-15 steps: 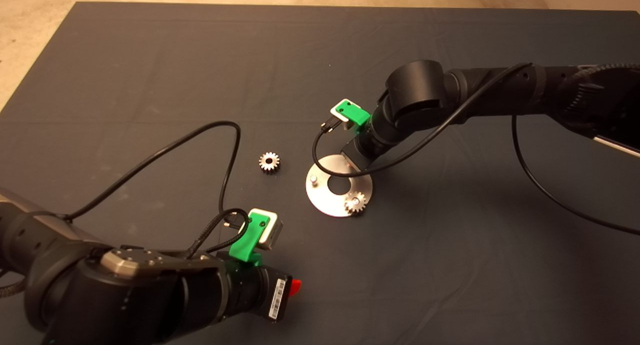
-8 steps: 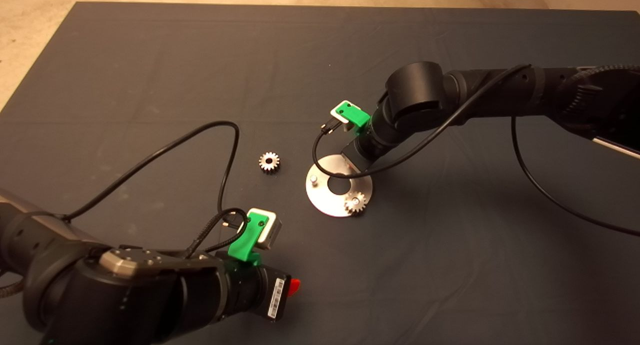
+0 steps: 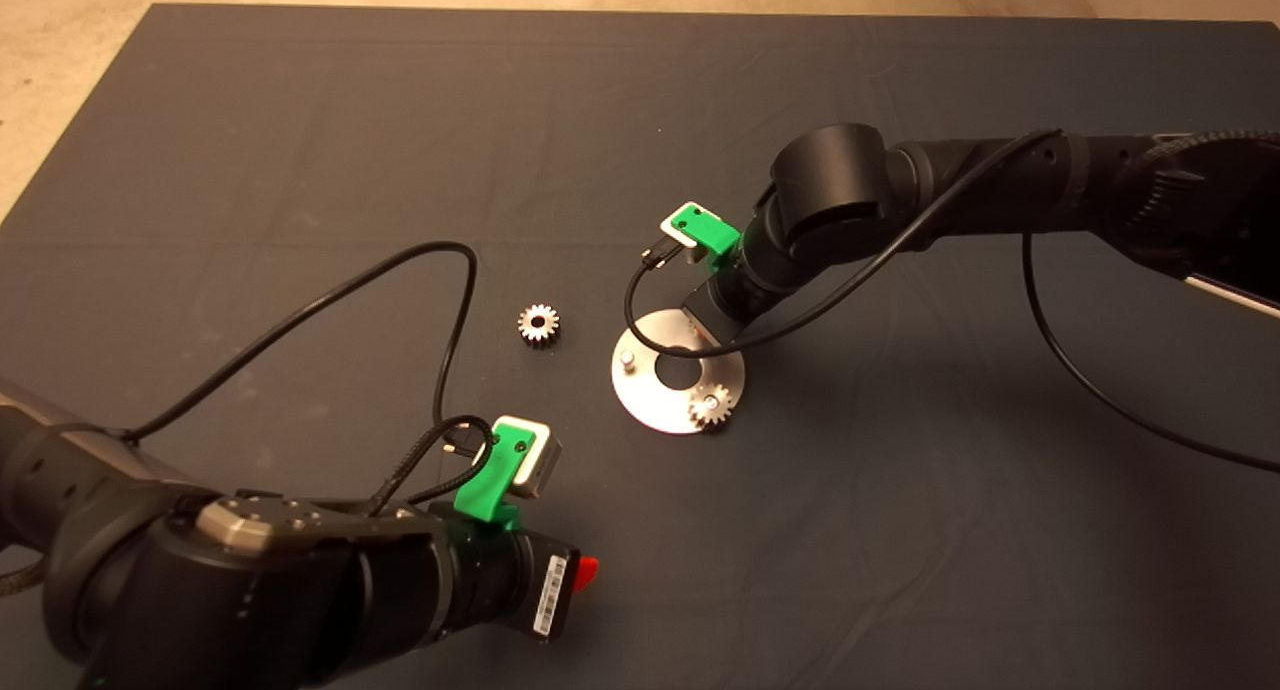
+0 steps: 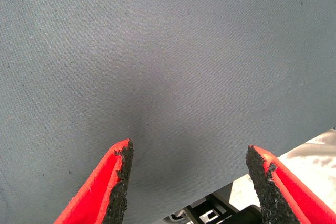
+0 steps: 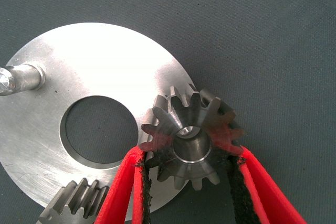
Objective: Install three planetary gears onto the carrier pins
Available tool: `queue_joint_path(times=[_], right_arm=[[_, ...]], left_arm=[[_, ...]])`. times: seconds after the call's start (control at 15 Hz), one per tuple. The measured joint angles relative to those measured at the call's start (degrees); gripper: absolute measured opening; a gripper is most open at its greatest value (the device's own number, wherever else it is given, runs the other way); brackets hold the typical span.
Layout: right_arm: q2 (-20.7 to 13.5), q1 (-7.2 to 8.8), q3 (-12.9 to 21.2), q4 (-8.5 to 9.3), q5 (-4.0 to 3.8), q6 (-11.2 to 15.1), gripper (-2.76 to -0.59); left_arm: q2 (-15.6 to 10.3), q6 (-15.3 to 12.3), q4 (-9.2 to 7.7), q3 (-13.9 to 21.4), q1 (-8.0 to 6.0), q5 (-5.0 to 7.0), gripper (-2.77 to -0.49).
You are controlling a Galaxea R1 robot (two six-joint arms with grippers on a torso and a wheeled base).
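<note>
The round silver carrier plate (image 3: 650, 410) lies mid-mat, also in the right wrist view (image 5: 105, 56). One planetary gear (image 3: 711, 404) sits on its near pin and shows partly in the right wrist view (image 5: 79, 203). One pin (image 3: 626, 358) stands bare (image 5: 21, 80). My right gripper (image 5: 191, 153) is over the plate's far edge (image 3: 700, 322), shut on a second gear (image 5: 173, 119) whose bore shows a silvery stud in it. A third gear (image 3: 538, 324) lies loose on the mat left of the plate. My left gripper (image 4: 190, 150) is open and empty over bare mat.
The left arm (image 3: 300, 580) rests at the near left, its red fingertip (image 3: 587, 570) pointing right. Black cables (image 3: 450, 300) loop over the mat near the loose gear. The mat's edge and pale floor (image 4: 315, 156) show in the left wrist view.
The left arm has stayed in place at the near left. The right gripper has barely shifted and still holds its gear at the plate's far edge.
</note>
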Motion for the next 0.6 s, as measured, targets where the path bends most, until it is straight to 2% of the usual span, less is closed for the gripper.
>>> queue_joint_path(times=[0.2,0.6], right_arm=[[0.0,-0.44,0.0,0.02,0.18,0.0,-2.56],[0.0,-1.26,-0.1,-0.03,-0.07,0.0,-2.55]], left_arm=[[-0.1,0.0,0.06,0.0,0.0,0.0,-1.77],[-0.2,0.0,0.15,0.0,0.0,0.0,-1.77]])
